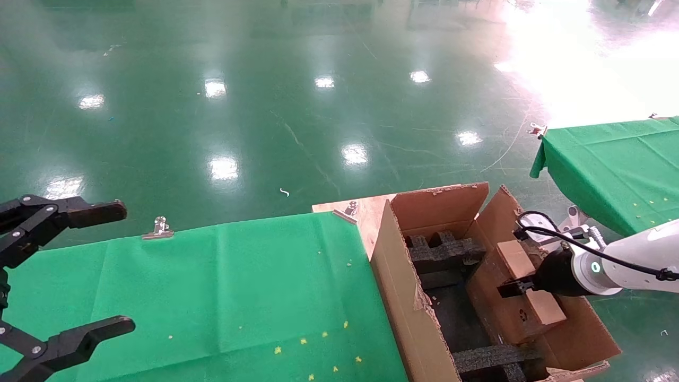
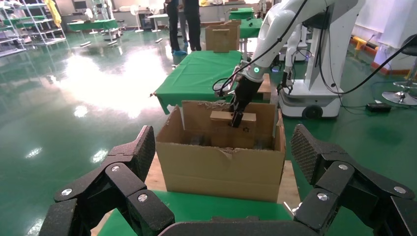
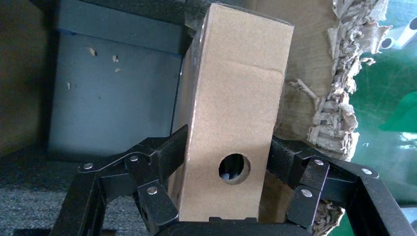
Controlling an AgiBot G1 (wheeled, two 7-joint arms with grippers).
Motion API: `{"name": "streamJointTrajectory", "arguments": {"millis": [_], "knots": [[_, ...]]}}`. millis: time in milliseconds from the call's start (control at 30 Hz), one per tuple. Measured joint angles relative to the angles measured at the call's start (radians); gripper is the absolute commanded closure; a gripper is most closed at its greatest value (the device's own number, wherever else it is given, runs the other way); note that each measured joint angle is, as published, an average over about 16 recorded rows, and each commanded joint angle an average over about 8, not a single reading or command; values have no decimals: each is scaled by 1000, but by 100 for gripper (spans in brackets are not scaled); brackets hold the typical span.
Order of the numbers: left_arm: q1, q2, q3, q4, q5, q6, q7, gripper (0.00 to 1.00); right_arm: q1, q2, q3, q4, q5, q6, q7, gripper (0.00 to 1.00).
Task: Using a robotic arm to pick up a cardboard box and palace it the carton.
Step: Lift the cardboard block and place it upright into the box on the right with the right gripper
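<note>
Right now the black two-finger right gripper (image 1: 522, 286) on the glossy white robotic arm (image 1: 636, 260) is clamped on the small flat brown cardboard box (image 1: 530, 286), its fingers (image 3: 162, 152) pressed against the two broad sides. It holds that box over the right side of the large brown corrugated carton (image 1: 408, 297), down among the flaps and above the black foam inserts (image 1: 443, 249).

Over on the left, the all-black left gripper (image 1: 103, 268) hangs spread wide above the green cloth-covered table (image 1: 212, 286), gripping nothing.

The carton stands at the table's right end, where bare wood (image 1: 366, 212) shows past the cloth, which silver binder clips (image 1: 157, 229) pin down. A second green-draped table (image 1: 615, 164) stands well apart on the right. The floor (image 1: 265, 106) is glossy green and throws back the ceiling lights.

For markings, a small black recycling mark (image 1: 522, 314) shows on the side of the held box; I can read no lettering.

The right wrist view alone shows a round hole (image 3: 234, 168) in the box's face; the head view also shows the carton's ragged torn edge (image 3: 339, 93). The left wrist view alone takes in the white robot base (image 2: 314, 73), people standing (image 2: 184, 22) far off, and shelving (image 2: 29, 24).
</note>
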Motion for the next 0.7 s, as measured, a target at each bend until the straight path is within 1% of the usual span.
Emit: {"name": "streamJointTrajectory", "arguments": {"millis": [700], "knots": [[0,0,0,0,0,0,0,0,-122,-79,-3,-107,62,40,-76,100]]}}
